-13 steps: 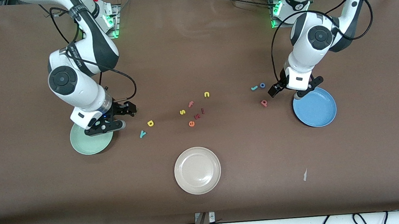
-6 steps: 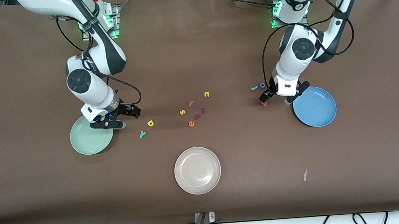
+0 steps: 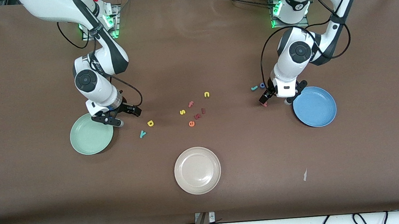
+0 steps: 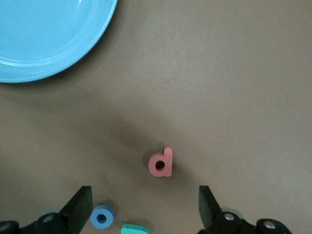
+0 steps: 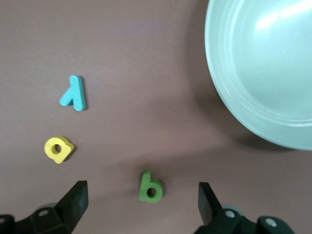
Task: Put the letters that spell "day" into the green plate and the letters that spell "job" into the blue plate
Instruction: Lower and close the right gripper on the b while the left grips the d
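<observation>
Though neither plate has a letter in it yet, both arms look set up for a first pick. Starting at the right arm's end of the table, the green plate [image 3: 85, 140] lies bare, and the right gripper [image 3: 125, 117] hangs low just beside its rim, jaws spread wide with nothing in them. The yellow a [image 3: 150, 123] and teal y [image 3: 142, 133] lie close by on the cloth, the y nearer the front camera.

The front camera gives no sight of the green b [image 5: 150, 186]; the right wrist view does, lying flat between the open fingers. A straight drop, closing across its narrow body, seems the cleanest way to take it.

In the middle sit the spare letters [image 3: 191, 113], and nearer the camera the beige plate [image 3: 198, 184], none wanted here.

Toward the left arm's end, the teal j [image 3: 254, 88] and blue o [image 3: 262, 85] lie side by side. The left gripper [image 3: 276, 98] is low over the pink d [image 4: 161, 163], beside the blue plate [image 3: 316, 110], its jaws also wide and empty. The d is half hidden from the front; the left wrist view shows it clear, off centre toward one finger, so I'd nudge across before closing.
</observation>
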You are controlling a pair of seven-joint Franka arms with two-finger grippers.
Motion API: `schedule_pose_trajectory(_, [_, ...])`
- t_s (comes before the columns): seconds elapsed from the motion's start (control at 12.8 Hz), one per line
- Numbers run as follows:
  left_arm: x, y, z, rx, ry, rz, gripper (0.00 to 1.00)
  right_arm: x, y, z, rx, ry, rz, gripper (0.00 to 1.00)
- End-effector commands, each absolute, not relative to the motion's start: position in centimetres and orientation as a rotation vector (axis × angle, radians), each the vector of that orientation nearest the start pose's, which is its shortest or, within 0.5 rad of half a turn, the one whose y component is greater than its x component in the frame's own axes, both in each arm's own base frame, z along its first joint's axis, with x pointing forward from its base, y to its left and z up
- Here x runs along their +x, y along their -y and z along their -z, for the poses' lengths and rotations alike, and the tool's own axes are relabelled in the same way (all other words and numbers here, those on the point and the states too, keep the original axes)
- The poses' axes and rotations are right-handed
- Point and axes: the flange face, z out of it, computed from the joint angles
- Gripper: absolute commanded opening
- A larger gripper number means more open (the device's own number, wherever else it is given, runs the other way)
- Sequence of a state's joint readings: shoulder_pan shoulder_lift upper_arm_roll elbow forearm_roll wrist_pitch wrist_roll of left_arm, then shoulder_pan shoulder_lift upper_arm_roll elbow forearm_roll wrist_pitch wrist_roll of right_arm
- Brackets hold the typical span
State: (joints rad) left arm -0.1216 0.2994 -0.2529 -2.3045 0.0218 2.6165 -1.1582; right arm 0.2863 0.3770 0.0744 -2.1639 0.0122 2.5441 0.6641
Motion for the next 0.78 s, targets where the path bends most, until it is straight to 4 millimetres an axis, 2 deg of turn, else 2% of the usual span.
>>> schedule_pose_trajectory(0.0, [49.7,20.0,-21.3,-2.965,1.23,-0.02,0.93,51.7,-20.4,-20.1,-3.054,-0.549,-0.007,1.0])
schedule_pose_trajectory(0.16, [49.8,20.0,-20.6,-2.975,1.236,-0.01,0.9,51.0,-22.1,-18.4,-3.054,-0.521,-0.002,1.0])
schedule_pose_trajectory(0.55, [50.7,20.5,-20.0,-2.982,1.233,-0.012,0.86,50.8,-22.2,-18.0,-3.05,-0.547,-0.005,0.99])
schedule_pose_trajectory(0.7, [50.8,20.5,-19.8,-2.943,1.319,-0.017,0.86,50.8,-22.2,-18.0,-3.051,-0.544,-0.004,0.98])
